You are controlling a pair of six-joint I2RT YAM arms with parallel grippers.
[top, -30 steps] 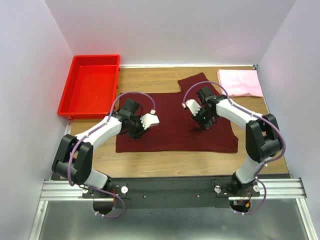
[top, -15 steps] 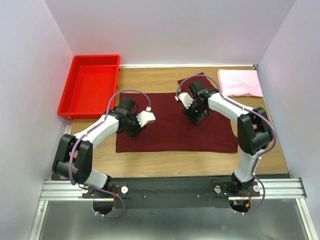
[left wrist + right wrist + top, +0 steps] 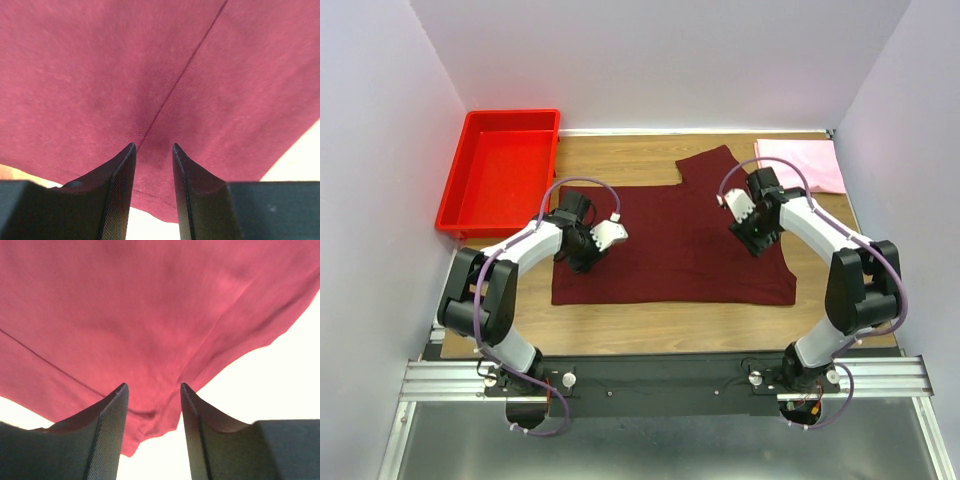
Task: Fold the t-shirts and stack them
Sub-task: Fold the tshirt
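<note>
You have a light-brown wooden table (image 3: 620,160) in front of you, and most of its middle is taken up by the dark maroon cloth t-shirt (image 3: 670,255). It lies flat as a broad rectangle with one short sleeve (image 3: 708,165) poking out toward the far edge, so judge it as spread or at most partly folded, not finished. The bright red rigid plastic bin (image 3: 510,114) sits at the far left corner, apart from both shirts. The light pink cloth t-shirt (image 3: 800,165) lies at the far right corner as a neat small rectangle, which looks like a completed fold. So roughly half the work appears done: you have yet to fold the maroon shirt down and stack the two together. Your left gripper (image 3: 153,146) hangs low over the maroon shirt's left edge, jaws partly apart with nothing between them. Your right gripper (image 3: 152,386) sits low over the shirt's right side near its edge, jaws likewise parted and empty. Under the left fingers a thin stitched seam (image 3: 175,85) runs diagonally across the cloth.
</note>
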